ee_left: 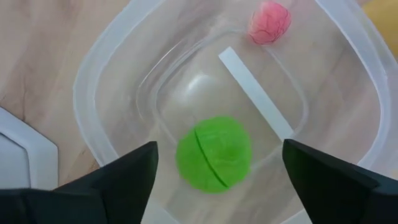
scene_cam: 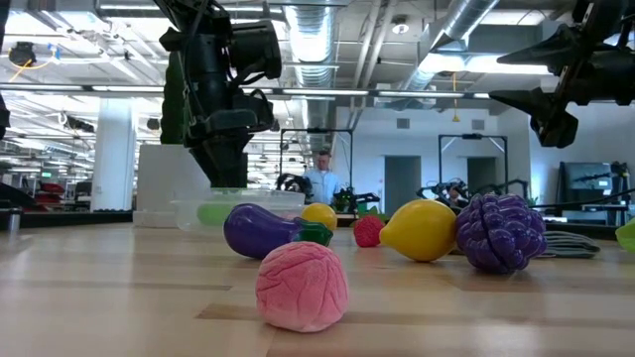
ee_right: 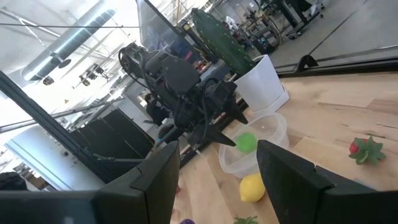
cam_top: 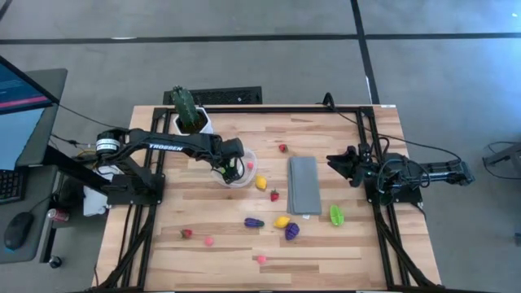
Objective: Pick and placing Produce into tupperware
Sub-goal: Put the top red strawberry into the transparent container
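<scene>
My left gripper point(ee_left: 214, 165) hangs directly over the tupperware point(cam_top: 242, 169), jaws spread wide and holding nothing. The green ball point(ee_left: 214, 154) lies free on the container floor, a pink piece point(ee_left: 270, 22) near its wall. To finish this step cleanly, I should lift straight up, clear of the rim. Loose produce point(cam_top: 282, 220) waits mid-table. My right gripper point(cam_top: 335, 160) idles beyond the grey cloth point(cam_top: 304, 185), jaws apart, empty.
</scene>
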You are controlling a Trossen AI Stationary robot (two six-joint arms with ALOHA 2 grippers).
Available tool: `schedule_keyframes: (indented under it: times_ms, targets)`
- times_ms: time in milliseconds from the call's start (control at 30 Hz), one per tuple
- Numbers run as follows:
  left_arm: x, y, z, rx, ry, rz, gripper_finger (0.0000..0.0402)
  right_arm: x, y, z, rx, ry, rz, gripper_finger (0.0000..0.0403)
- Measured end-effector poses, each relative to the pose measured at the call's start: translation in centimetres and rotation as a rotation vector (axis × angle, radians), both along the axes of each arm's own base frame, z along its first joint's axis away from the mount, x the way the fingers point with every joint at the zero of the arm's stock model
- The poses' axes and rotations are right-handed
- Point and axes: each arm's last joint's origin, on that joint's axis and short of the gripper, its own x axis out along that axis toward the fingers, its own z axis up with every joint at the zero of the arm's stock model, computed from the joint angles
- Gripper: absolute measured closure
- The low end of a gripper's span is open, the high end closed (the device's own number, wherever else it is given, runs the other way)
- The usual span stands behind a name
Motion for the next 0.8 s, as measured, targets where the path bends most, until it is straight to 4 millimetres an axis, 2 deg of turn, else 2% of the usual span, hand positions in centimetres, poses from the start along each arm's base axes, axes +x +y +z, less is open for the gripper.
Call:
schedule_keyframes:
  times_ms: [167, 267, 400, 567, 667, 800]
  targets:
    - [-0.1, -0.2, 0.3, -0.063, -0.028, 0.003, 0.0058, 0.0, 0.0, -0.1, 0.0, 0.015, 0.0, 0.0164]
    - [-0.2, -1.2, 1.2, -0.134, -0.072, -0.024, 0.0058, 0.0, 0.0, -0.4, 0.0, 0.039, -0.006, 0.0164]
    - [-1.0, -3.5, 3.6, -0.105, -0.152, -0.092, 0.0058, 0.0, -0.1, -0.4, -0.002, 0.046, -0.03, 0.0164]
    - [-2.8, -6.1, 7.2, 0.07, -0.281, -0.137, 0.0058, 0.0, -0.2, -0.4, -0.014, 0.049, -0.058, 0.0164]
    - [-4.2, -7.2, 9.1, 0.145, -0.361, -0.148, 0.0058, 0.0, -0.2, -0.4, -0.025, 0.051, -0.061, 0.0164]
    - [-6.0, -8.2, 10.9, 0.147, -0.441, -0.156, 0.0058, 0.0, -0.3, -0.5, -0.026, 0.055, -0.074, 0.0164]
